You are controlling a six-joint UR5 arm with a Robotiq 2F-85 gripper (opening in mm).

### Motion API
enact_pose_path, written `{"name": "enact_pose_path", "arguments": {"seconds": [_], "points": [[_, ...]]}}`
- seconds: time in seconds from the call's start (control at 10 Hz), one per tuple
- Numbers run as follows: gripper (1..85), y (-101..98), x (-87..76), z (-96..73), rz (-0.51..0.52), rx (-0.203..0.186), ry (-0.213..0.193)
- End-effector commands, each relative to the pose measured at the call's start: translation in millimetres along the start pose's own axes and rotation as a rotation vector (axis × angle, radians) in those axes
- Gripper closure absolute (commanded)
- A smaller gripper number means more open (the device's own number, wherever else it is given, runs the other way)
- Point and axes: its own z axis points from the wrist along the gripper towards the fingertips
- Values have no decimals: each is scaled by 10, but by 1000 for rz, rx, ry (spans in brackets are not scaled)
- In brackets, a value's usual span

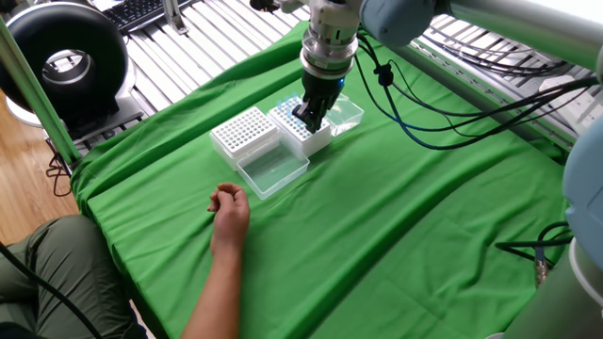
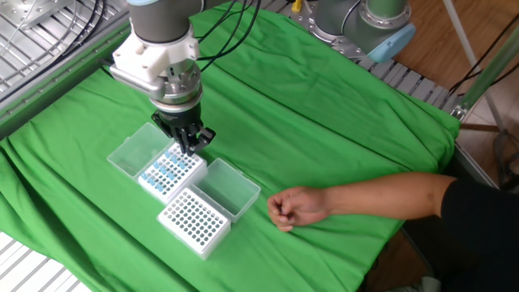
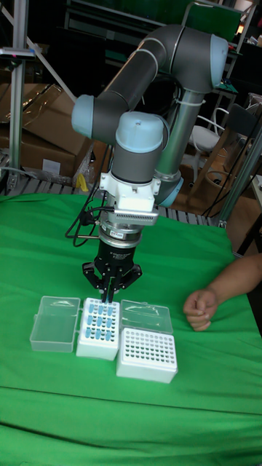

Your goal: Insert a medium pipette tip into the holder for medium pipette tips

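A white rack of blue medium pipette tips (image 3: pixel 98 329) (image 1: pixel 300 130) (image 2: pixel 169 173) sits on the green cloth. Beside it stands the white holder (image 3: pixel 148 355) (image 1: pixel 243 132) (image 2: pixel 193 221), its grid of holes bare. My gripper (image 3: pixel 109 293) (image 1: pixel 308 115) (image 2: pixel 189 147) points straight down over the back row of the rack. Its fingers are drawn together on a pipette tip there. The fingers hide most of that tip.
Two clear lids lie open beside the boxes, one (image 3: pixel 54 322) behind the tip rack and one (image 3: pixel 147 317) (image 2: pixel 230 189) by the holder. A person's fist (image 3: pixel 200 307) (image 2: pixel 293 208) (image 1: pixel 229 202) rests on the cloth close to the holder.
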Motion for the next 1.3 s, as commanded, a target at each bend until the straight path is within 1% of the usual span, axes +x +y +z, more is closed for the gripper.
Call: {"name": "enact_pose_path", "arguments": {"seconds": [0.0,0.2,0.5,0.9,1.0,1.1,1.2], "points": [[847,39,25,-139,9,-16,9],[847,62,48,-302,7,-16,27],[847,81,39,-501,4,-14,37],[847,166,4,-776,14,22,47],[847,199,-7,-836,15,30,46],[847,289,-29,-887,31,23,44],[847,429,-27,-944,58,11,53]]}}
